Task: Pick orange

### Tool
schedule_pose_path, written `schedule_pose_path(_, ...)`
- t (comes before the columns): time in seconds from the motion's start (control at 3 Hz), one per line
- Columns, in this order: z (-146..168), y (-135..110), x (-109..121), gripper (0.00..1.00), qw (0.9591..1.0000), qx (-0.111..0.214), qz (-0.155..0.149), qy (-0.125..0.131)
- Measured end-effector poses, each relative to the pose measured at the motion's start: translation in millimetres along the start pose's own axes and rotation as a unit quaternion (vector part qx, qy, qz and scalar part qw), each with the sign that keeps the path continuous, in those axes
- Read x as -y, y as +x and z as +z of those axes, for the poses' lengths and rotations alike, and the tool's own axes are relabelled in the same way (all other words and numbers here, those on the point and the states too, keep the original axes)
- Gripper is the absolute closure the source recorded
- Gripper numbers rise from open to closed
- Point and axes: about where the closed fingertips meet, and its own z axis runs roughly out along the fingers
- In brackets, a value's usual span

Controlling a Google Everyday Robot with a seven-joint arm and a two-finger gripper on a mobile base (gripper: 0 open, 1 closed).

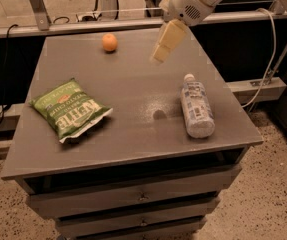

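Observation:
The orange (109, 42) is a small round fruit lying near the far edge of the grey table (133, 134), left of centre. My gripper (161, 51) hangs from the white arm at the top right and points down and to the left. It hovers above the table's far middle, to the right of the orange and well apart from it. Nothing shows in it.
A green chip bag (70, 109) lies flat on the left side of the table. A clear plastic bottle (197, 109) lies on its side at the right. Metal rails and cables run behind the table. Drawers sit below its top.

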Motion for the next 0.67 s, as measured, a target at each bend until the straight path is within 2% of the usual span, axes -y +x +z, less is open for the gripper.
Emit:
schedule_pose_path(0.33,21,-9,16,0.0,0.9973,0.058,0.046,0.007)
schedule_pose_path(0.67,59,-18,49,0.0,0.9881,0.114,0.101,0.019)
